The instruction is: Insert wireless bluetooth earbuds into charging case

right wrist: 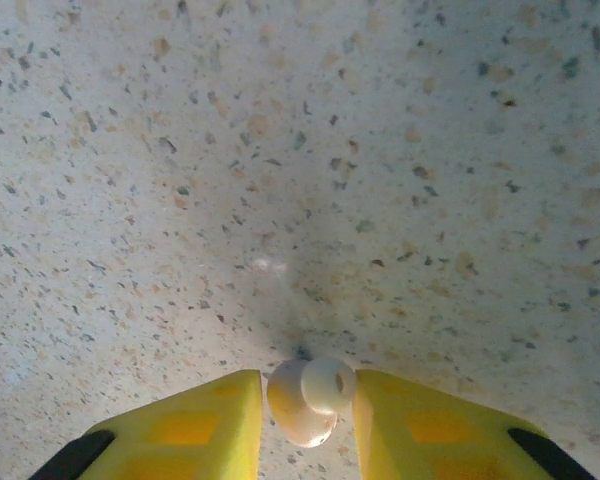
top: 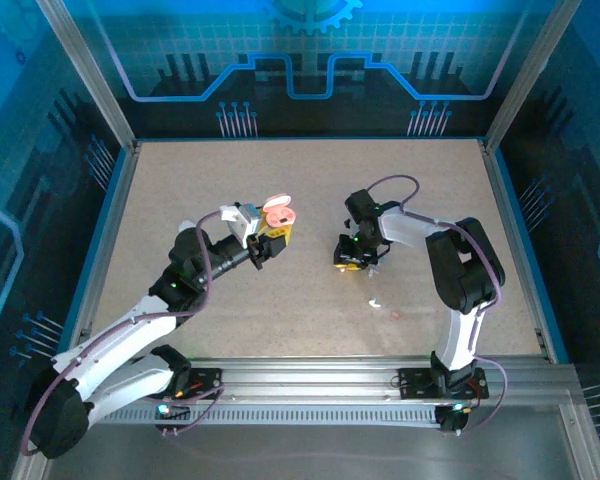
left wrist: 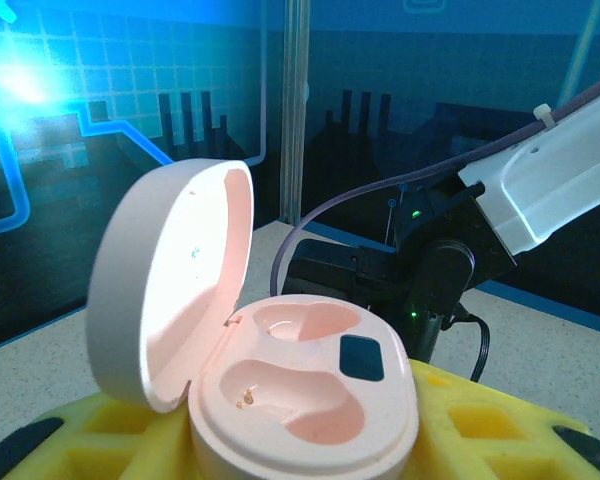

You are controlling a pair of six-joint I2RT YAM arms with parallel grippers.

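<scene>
Left gripper narrow, clamped on open pink case (both wells empty), lower centre of frame. Right gripper pinches whitish earbud between yellow fingers, bottom centre, above table.

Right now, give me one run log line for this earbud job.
left tool: shut on open pink oval charging case, wells empty | right tool: whitish rounded earbud between yellow fingers, grip unclear
</scene>
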